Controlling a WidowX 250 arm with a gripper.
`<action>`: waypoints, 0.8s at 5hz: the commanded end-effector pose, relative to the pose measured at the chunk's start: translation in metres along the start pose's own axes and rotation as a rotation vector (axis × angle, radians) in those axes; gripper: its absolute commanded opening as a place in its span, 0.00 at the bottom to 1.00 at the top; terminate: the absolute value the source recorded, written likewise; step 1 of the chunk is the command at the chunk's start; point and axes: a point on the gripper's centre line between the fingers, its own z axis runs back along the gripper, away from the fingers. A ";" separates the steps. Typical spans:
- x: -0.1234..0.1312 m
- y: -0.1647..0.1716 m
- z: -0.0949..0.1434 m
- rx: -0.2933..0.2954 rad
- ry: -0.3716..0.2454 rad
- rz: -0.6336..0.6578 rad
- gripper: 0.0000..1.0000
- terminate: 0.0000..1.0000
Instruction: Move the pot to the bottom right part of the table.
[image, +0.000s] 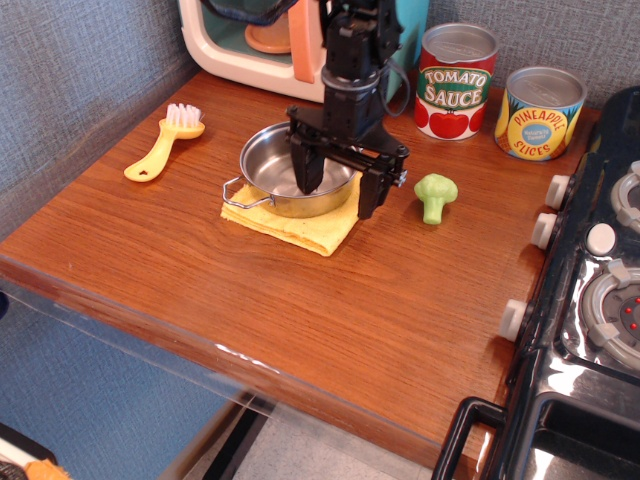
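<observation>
The shiny steel pot (275, 170) sits on a yellow cloth (300, 225) at the back middle of the wooden table (330, 310). My black gripper (338, 185) hangs over the pot's right rim, open. One finger (307, 170) reaches down inside the pot. The other finger (371, 195) is outside the rim, over the cloth's right corner. The pot's right handle is hidden behind the gripper. The left handle shows at the front left.
A green broccoli (435, 196) lies right of the gripper. Tomato sauce tin (455, 80) and pineapple tin (540, 112) stand at the back. A yellow brush (163, 143) lies left. A toy microwave (260, 40) is behind. The black stove (590, 300) borders the right.
</observation>
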 end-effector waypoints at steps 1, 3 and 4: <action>0.008 0.002 0.006 -0.034 -0.008 0.004 0.00 0.00; 0.004 -0.002 0.016 -0.055 -0.027 -0.010 0.00 0.00; -0.004 -0.009 0.047 -0.047 -0.116 -0.040 0.00 0.00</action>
